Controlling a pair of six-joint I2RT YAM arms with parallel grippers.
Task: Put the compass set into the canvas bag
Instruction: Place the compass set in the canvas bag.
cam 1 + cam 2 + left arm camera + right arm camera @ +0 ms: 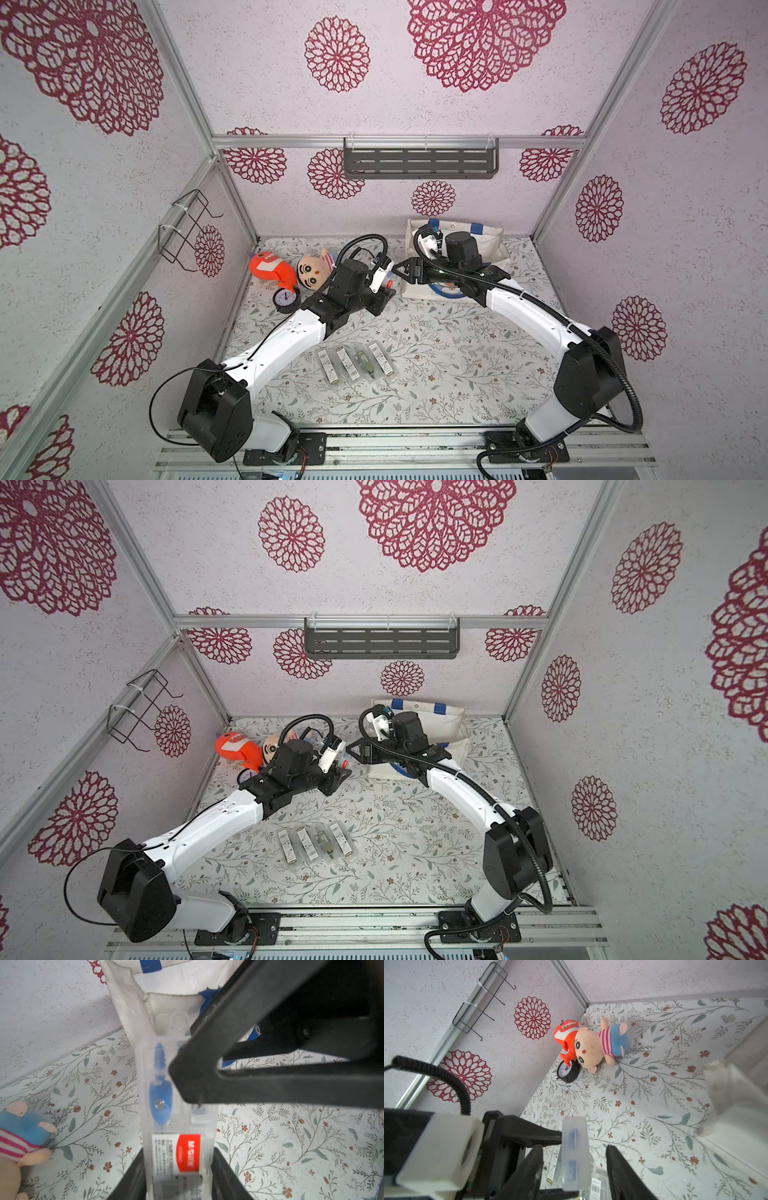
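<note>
We hold the compass set (176, 1105) in the left gripper (178, 1167). Its jaws are clamped on the end with the red label. The compass set is a clear box with a blue compass inside. In a top view it looks lifted off the table (436, 353), near 12 o'clock from the middle. The bag (494, 249) stands at 1 o'clock on the table, on the 2 o'clock side of the compass set. The right arm hides much of its mouth.

The right gripper (574, 1148) is at the free end of the compass set. Its jaws are apart, one on each side of the box, with a small gap on both sides. So we think this is the pass from one gripper to the other. Next, the right jaws need to close on the box. Only then should the left jaws let go. After that the right arm must turn to the bag and drop the compass set in. The toys (311, 272) at 10 o'clock and the packs (355, 365) at 7 o'clock are well out of the way.
</note>
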